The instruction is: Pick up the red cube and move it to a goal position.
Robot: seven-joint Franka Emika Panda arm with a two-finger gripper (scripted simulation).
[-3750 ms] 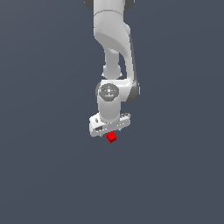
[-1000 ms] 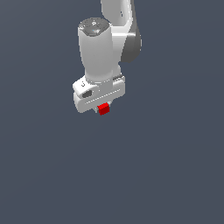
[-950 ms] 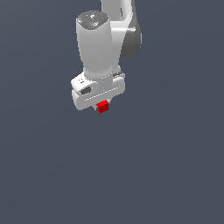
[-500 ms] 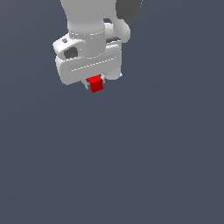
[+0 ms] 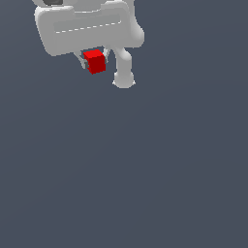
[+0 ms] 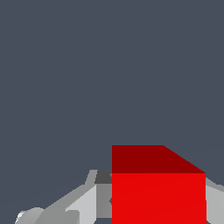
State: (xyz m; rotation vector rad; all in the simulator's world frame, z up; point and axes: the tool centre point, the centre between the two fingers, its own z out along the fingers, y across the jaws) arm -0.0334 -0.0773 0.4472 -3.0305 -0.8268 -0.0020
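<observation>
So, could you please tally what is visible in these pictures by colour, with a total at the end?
Red: 1, the red cube, held between the fingers.
White: 1, the robot arm with its end effector.
Total: 2.

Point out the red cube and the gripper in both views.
red cube (image 5: 95,61), exterior view, on its front face.
red cube (image 6: 158,197), wrist view, on its bright near face.
gripper (image 5: 94,62), exterior view, midway between the fingertips, shut on the cube.
</observation>
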